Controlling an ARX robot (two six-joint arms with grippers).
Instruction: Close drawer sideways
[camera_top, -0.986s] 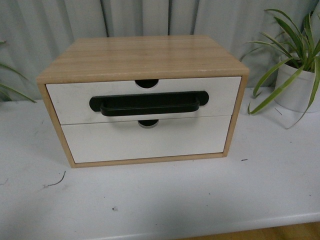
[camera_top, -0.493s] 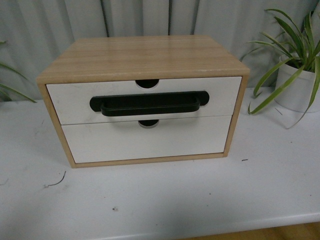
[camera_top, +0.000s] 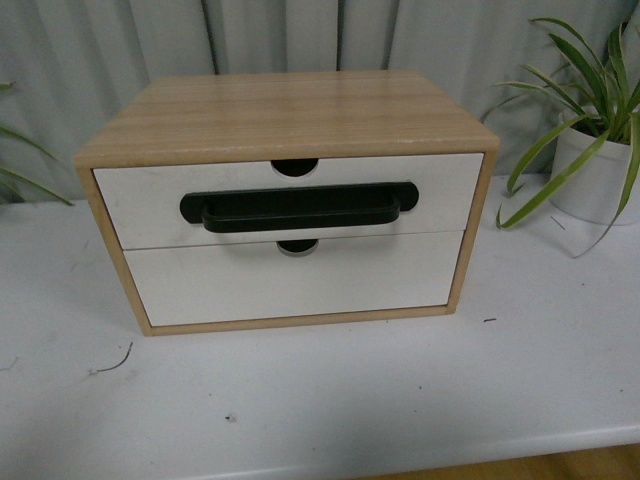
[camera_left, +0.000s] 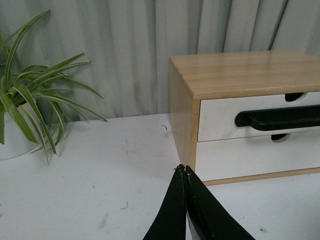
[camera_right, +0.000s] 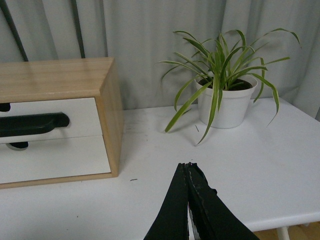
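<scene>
The drawer (camera_top: 290, 198) sits in the upper slot of a wooden cabinet (camera_top: 290, 115) on a white table (camera_top: 330, 400). Its white front lies level with the cabinet's front edges, and its black bar handle (camera_top: 298, 209) runs across the middle below the semicircular notch in its top edge. Beneath it is a plain lower drawer front (camera_top: 295, 280), also level with the frame.

The left gripper (camera_left: 183, 170) has its fingers pressed together tip to tip, holding nothing. Ahead of those tips and off to one side stands the cabinet's near front corner; bare tabletop lies between the tips and that corner, and more open surface stretches away toward a potted plant (camera_left: 25, 110) well apart on the other side.

The right gripper (camera_right: 186, 165) is likewise pinched closed and empty. The cabinet's other side wall stands ahead of and to one side of its tips, with clear table between. A second potted plant in a white pot (camera_right: 225, 102) stands beyond the tips, apart from the cabinet, with its long leaves drooping over the table. The table's front edge (camera_top: 420, 455) runs close below both grippers.
</scene>
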